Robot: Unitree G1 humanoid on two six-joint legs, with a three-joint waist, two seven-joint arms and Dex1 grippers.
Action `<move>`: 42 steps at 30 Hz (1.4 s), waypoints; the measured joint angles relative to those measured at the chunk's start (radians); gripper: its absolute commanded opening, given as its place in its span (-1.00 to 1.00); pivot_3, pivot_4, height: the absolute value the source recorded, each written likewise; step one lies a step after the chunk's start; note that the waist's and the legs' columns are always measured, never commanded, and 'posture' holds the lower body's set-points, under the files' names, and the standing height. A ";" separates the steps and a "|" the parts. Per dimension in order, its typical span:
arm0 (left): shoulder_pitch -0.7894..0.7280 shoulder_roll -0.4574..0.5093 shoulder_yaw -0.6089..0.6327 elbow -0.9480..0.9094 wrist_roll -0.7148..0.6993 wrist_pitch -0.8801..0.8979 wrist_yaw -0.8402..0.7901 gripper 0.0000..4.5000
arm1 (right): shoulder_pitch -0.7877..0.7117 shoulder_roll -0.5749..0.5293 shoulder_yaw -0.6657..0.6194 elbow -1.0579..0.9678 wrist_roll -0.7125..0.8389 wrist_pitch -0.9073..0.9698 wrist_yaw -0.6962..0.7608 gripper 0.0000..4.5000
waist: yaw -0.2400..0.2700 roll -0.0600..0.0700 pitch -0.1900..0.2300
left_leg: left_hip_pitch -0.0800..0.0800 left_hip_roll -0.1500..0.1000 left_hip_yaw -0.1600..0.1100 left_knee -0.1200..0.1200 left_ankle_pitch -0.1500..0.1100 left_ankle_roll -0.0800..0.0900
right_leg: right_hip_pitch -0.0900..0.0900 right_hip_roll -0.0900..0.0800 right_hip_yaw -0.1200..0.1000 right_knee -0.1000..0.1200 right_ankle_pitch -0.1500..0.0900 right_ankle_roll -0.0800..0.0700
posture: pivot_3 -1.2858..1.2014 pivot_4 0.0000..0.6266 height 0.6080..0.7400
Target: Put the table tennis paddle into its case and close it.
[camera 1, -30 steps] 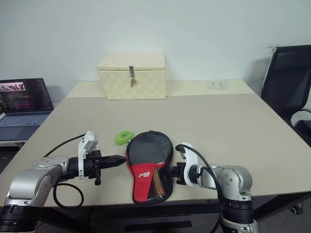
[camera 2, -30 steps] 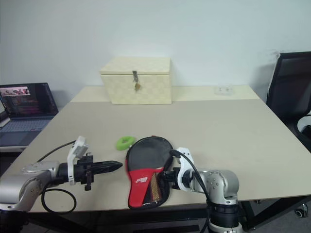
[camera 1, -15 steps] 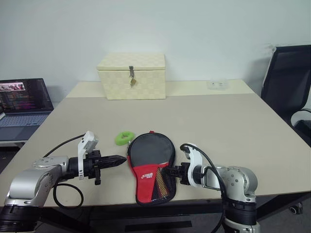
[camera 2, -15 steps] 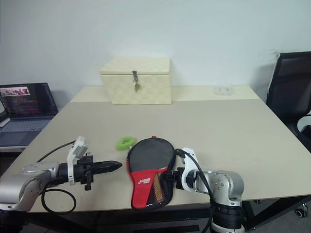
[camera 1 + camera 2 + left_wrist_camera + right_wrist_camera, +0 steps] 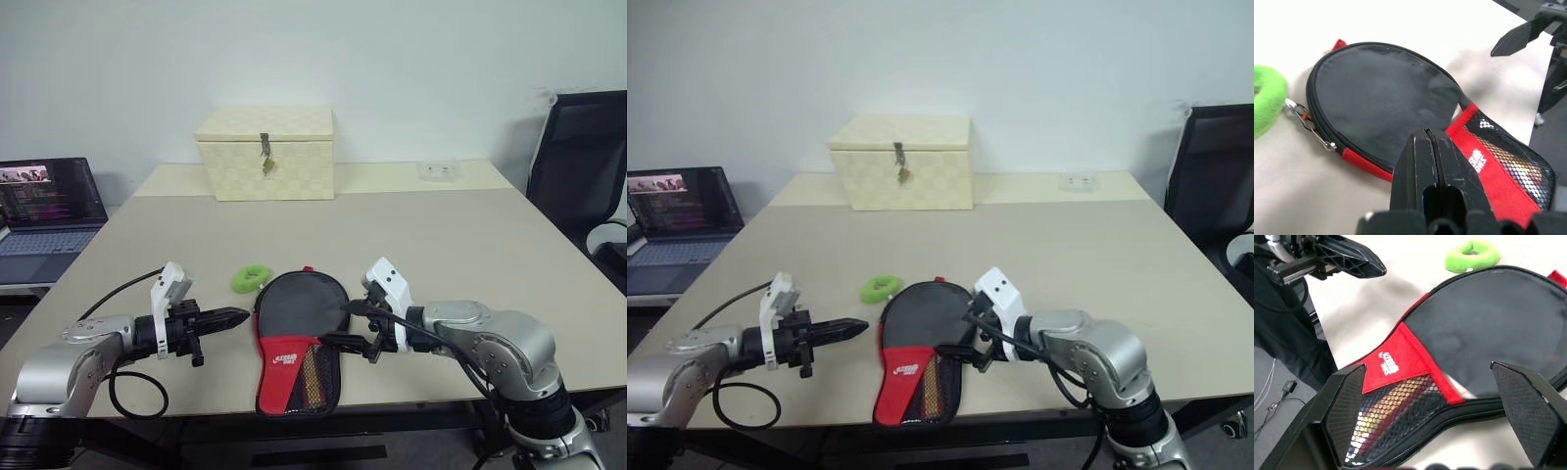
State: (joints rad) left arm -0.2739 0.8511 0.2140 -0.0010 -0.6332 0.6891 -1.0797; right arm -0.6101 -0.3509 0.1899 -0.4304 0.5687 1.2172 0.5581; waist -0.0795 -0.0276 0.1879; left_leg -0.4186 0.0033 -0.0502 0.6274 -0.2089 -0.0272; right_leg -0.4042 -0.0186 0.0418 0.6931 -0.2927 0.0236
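the case (image 5: 297,343) lies flat on the table (image 5: 470,255), closed left gripper (image 5: 240,316) beside it, right gripper (image 5: 345,323) spread wide above it.

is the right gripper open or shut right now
Open. In the right wrist view the right gripper has its two black fingers spread wide apart above the case, holding nothing.

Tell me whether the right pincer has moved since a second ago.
Yes. The right pincer has lifted off the case's right edge and opened, now hanging above the case, nearer the cream box in the head view.
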 measured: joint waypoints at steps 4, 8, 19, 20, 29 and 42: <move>-0.026 -0.017 0.009 0.042 0.007 -0.008 0.036 -1.00 | -0.023 0.021 0.019 0.071 -0.014 -0.094 0.028 0.99 | 0.001 0.000 0.000 | 0.000 0.000 0.000 0.000 0.000 0.000 | 0.000 0.000 0.000 0.001 0.000 0.000 | 0.03 -0.52 1.00; -0.071 -0.043 0.012 0.096 0.046 -0.045 0.099 -1.00 | -0.059 0.094 0.070 0.151 -0.055 -0.208 0.039 0.99 | 0.001 0.000 0.000 | 0.000 0.000 0.000 0.000 0.000 0.000 | 0.000 0.000 0.000 0.002 0.000 0.000 | 0.03 -0.52 1.00; -0.325 -0.156 -0.046 0.428 0.241 -0.160 0.285 0.37 | -0.069 0.196 0.208 0.332 -0.226 -0.366 0.012 1.00 | 0.028 -0.001 0.000 | 0.000 -0.002 -0.002 0.002 0.000 0.000 | 0.000 -0.001 -0.002 0.003 0.000 0.000 | 0.03 -0.52 1.00; -0.365 -0.173 -0.059 0.480 0.262 -0.178 0.293 0.55 | -0.069 0.200 0.211 0.336 -0.234 -0.371 0.012 1.00 | 0.031 -0.001 0.000 | 0.000 -0.003 -0.002 0.002 0.000 0.000 | 0.000 -0.001 -0.002 0.003 0.000 0.000 | 0.03 -0.52 1.00; -0.688 -0.270 -0.128 0.947 0.392 -0.288 0.297 0.98 | -0.068 0.213 0.230 0.371 -0.294 -0.395 0.002 1.00 | 0.035 -0.002 -0.001 | -0.002 -0.008 -0.002 0.002 0.000 0.000 | -0.001 0.000 -0.002 0.003 0.000 0.000 | 0.03 -0.52 1.00; -0.777 -0.307 -0.153 1.203 0.498 -0.374 0.242 0.98 | -0.064 0.215 0.234 0.381 -0.348 -0.397 -0.018 1.00 | 0.023 -0.002 -0.001 | -0.002 -0.007 -0.003 0.002 0.000 0.000 | -0.001 -0.001 -0.002 0.004 0.000 0.000 | 0.03 -0.52 1.00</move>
State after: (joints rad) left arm -1.0509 0.5442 0.0606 1.2024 -0.1348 0.3154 -0.8379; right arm -0.6739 -0.1355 0.4244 -0.0496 0.2211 0.8201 0.5399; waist -0.0562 -0.0293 0.1870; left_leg -0.4203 -0.0034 -0.0529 0.6298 -0.2087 -0.0274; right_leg -0.4056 -0.0194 0.0395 0.6974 -0.2927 0.0241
